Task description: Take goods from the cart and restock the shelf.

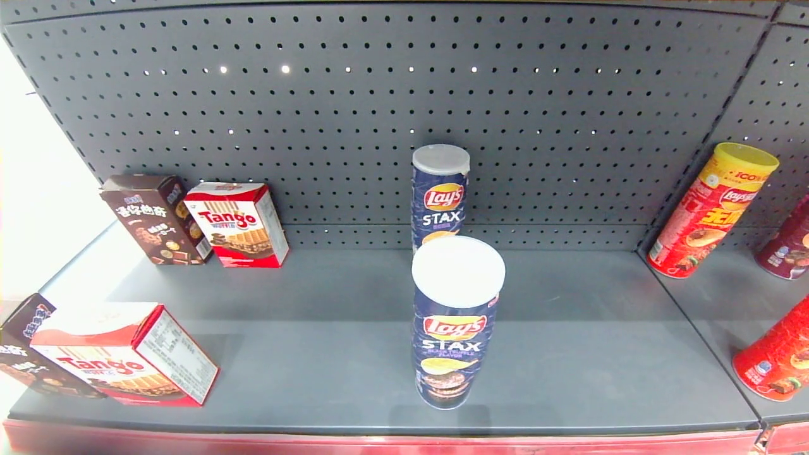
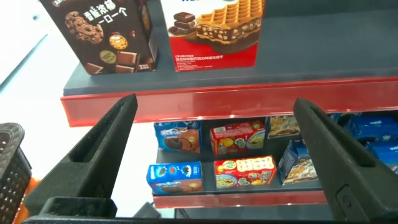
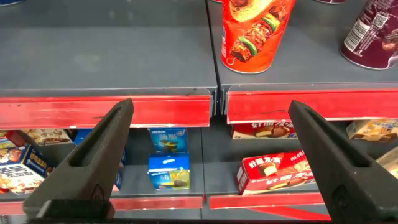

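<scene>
The grey shelf (image 1: 569,328) had a wall full of small holes behind it. Two tall dark blue chip cans stood upright in the middle, one behind the other. The front can (image 1: 454,335) had a white lid, a red and yellow round badge, white letters and a picture of chips. The back can (image 1: 440,196) stood against the wall with the same label.

On the left, a red and white wafer box (image 1: 239,224) stood at the back beside a brown cookie box (image 1: 155,218) with white writing. Another wafer box (image 1: 126,363) stood near the front edge, touching a second brown box (image 1: 28,354).

On the next shelf to the right, a red can with a yellow lid (image 1: 711,212), a dark purple can (image 1: 787,243) and a red can (image 1: 774,360) stood.

The left claw (image 2: 214,155) was wide apart and held nothing. It hung in front of the shelf's red edge (image 2: 249,99), with small blue boxes (image 2: 175,177) and red boxes (image 2: 245,171) on the shelf below.

The right claw (image 3: 211,162) was wide apart and empty too. Past it stood a red can with a meat stick picture (image 3: 255,34).
</scene>
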Controlling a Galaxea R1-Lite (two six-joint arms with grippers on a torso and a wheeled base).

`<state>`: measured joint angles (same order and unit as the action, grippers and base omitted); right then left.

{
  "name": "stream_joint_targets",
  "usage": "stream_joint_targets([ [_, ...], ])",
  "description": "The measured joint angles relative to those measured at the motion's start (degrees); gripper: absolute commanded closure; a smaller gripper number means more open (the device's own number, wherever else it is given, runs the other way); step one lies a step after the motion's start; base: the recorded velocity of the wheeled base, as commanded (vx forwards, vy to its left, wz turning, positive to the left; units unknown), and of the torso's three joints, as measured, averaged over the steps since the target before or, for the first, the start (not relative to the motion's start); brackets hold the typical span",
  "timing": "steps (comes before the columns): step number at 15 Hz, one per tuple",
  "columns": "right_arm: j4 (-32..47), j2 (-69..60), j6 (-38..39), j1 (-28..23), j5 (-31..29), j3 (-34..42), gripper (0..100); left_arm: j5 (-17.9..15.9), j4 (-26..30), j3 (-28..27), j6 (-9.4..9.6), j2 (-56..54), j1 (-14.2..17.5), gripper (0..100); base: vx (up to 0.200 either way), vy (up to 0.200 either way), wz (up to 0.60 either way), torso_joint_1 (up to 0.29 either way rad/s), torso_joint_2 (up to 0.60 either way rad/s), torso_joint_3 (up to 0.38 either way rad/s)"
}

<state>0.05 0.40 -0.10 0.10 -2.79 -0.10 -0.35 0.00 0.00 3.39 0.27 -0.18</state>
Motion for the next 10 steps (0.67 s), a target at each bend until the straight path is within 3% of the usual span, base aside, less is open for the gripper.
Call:
stream_joint_targets([
  [2,-0.1,-0.02,-0.04,-0.02,-0.02,0.02,0,0.54,0.0,0.0,0.17,0.0,0.07,0,0.0,0.0,0.0,0.0,0.0,0.0],
  [4,-0.12,-0.05,-0.06,-0.07,0.0,0.05,0,-4.24,0.05,0.0,0.3,0.0,0.05,0,0.0,0.0,0.0,0.0,0.0,0.0],
  [6,-0.12,-0.05,-0.04,-0.05,0.0,0.1,0,-3.88,0.07,0.0,-1.12,0.0,0.02,0,0.0,0.0,0.0,0.0,0.0,0.0],
  [10,-0.12,-0.05,-0.22,0.0,0.33,0.1,0,-3.19,0.05,0.0,-1.21,0.0,0.07,0,0.0,0.0,0.0,0.0,0.0,0.0],
])
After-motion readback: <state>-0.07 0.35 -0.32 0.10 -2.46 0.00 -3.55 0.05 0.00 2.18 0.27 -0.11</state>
